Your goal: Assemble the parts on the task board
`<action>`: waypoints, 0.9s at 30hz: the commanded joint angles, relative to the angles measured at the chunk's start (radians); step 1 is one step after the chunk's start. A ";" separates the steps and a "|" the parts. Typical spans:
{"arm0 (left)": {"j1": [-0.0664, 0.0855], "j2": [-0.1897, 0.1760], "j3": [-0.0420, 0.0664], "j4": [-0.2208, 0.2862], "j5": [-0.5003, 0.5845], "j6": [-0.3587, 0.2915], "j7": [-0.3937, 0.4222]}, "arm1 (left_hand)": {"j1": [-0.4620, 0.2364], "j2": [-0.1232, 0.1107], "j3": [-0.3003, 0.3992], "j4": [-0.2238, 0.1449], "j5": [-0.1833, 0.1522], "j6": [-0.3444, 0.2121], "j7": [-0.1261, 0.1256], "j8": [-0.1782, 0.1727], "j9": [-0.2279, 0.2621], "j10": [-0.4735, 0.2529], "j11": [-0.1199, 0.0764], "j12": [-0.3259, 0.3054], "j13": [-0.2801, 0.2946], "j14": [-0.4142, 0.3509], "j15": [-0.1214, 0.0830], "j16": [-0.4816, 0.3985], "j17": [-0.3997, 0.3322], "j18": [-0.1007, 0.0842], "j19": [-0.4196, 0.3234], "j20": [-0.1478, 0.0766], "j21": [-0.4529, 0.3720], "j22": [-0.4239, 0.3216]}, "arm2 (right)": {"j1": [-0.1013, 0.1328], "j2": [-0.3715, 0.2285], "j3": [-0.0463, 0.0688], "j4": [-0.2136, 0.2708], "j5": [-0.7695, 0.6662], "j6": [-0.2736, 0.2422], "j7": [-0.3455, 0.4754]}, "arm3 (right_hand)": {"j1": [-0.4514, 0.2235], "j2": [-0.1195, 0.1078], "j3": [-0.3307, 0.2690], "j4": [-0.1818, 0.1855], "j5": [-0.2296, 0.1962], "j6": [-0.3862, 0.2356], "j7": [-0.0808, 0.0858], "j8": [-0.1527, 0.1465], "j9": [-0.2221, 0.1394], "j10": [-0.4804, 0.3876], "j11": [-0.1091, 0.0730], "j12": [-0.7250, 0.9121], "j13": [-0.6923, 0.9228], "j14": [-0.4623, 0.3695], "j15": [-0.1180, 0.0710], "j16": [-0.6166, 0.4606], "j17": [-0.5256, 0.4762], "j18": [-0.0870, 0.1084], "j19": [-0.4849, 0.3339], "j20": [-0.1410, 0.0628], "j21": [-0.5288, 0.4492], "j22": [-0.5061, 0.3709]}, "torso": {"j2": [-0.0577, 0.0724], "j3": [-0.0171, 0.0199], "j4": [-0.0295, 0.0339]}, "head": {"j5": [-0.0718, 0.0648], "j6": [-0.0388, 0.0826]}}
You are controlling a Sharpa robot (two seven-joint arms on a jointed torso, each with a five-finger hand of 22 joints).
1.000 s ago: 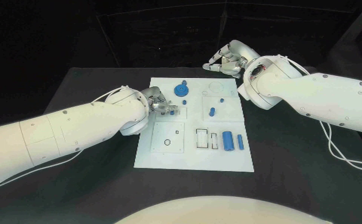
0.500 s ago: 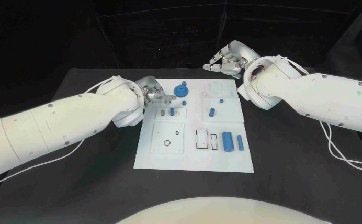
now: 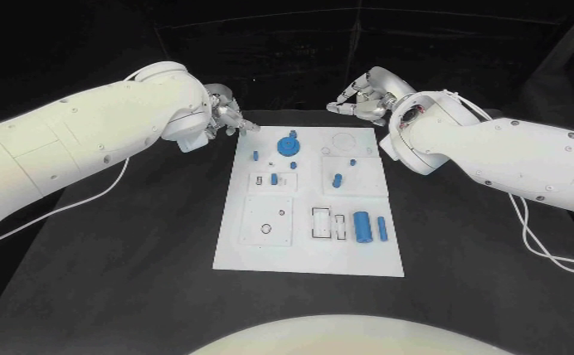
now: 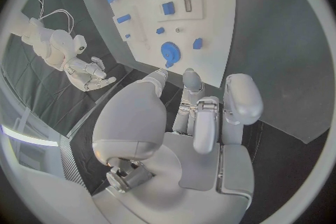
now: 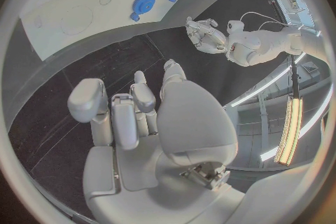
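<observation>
Head view, item one: board (image 3: 359, 260), a white plate lying flat at the centre of the frame on the black table (image 3: 119, 289). It looked rigid and thin, and would likely slide if nudged.

Item two: gear (image 3: 289, 145), blue, toothed, seated at the board's upper middle. It appeared to be hard moulded plastic, light, stiff and not fragile. The rim would be the sound place to pinch, from above.

Item three: two cylinders (image 3: 372, 227), blue, lying side by side at the board's lower right. Smooth and round, they would probably roll or slip. A grip across the middle of the barrel, from both sides, seemed best.

Item four: small pegs (image 3: 338, 178), blue, scattered over the board's middle and upper rows. They were tiny and light, so only a fingertip pinch would suit them.

Item five: left hand (image 3: 221, 116), upper left of the frame, just off the board's top-left corner. The left wrist view showed its fingers (image 4: 241, 98) loosely extended and apart, holding nothing.

Item six: right hand (image 3: 362, 100), upper right of centre, beyond the board's far edge. Its fingers (image 5: 89, 98) were loosely curved, apart and empty in the right wrist view.
</observation>
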 commanded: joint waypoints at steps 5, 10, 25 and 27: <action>0.008 0.048 -0.025 -0.096 0.017 0.193 -0.035 | -0.005 0.010 -0.015 0.000 -0.003 0.010 -0.002 -0.003 -0.006 0.006 0.000 0.007 0.000 0.102 0.005 -0.004 0.252 0.014 -0.007 0.000 -0.007 -0.001 | 0.002 0.005 0.001 0.000 0.003 -0.006 0.006 | 0.005 0.011 -0.009 -0.002 0.026 -0.001 0.001 0.005 -0.001 -0.005 -0.004 -0.002 -0.002 0.061 -0.007 -0.007 0.063 0.006 -0.001 -0.002 -0.006 -0.001 | 0.004 -0.0025 -0.0012 | 0.003 0.000; 0.007 0.084 -0.052 -0.149 -0.008 0.178 -0.004 | -0.006 0.015 -0.027 -0.001 -0.003 0.019 -0.005 0.001 -0.009 0.010 -0.002 0.015 0.004 0.103 0.004 -0.001 0.256 0.013 -0.004 -0.001 0.000 0.003 | 0.002 0.008 0.001 -0.001 0.003 -0.007 0.006 | 0.006 0.011 -0.009 -0.003 0.029 -0.001 0.001 0.005 -0.001 -0.005 -0.003 -0.002 -0.003 0.061 -0.007 -0.007 0.063 0.006 -0.002 -0.002 -0.006 -0.002 | 0.003 -0.0021 -0.0024 | 0.005 -0.001; -0.007 0.150 -0.071 -0.225 -0.049 0.078 0.063 | -0.019 0.033 -0.096 0.000 -0.072 0.030 -0.010 0.005 -0.027 0.023 -0.007 0.040 0.013 0.106 -0.001 0.003 0.263 0.007 0.011 -0.006 0.028 0.021 | 0.002 0.016 0.001 -0.004 0.003 -0.006 0.005 | 0.006 0.013 -0.010 -0.002 0.035 -0.001 0.001 0.006 -0.001 -0.005 -0.004 -0.002 -0.003 0.061 -0.007 -0.007 0.063 0.006 -0.002 -0.002 -0.006 -0.002 | 0.002 -0.0010 -0.0028 | 0.006 0.000; -0.011 0.158 -0.072 -0.233 -0.051 0.083 0.064 | -0.015 0.033 -0.099 -0.001 -0.073 0.031 -0.010 0.005 -0.028 0.024 -0.007 0.042 0.014 0.106 -0.001 0.003 0.263 0.007 0.012 -0.007 0.030 0.023 | 0.002 0.017 0.001 -0.005 0.003 -0.006 0.005 | 0.006 0.013 -0.010 -0.002 0.035 -0.001 0.001 0.006 -0.001 -0.005 -0.004 -0.002 -0.003 0.061 -0.007 -0.007 0.063 0.006 -0.002 -0.002 -0.006 -0.002 | 0.002 -0.0011 -0.0025 | 0.006 0.000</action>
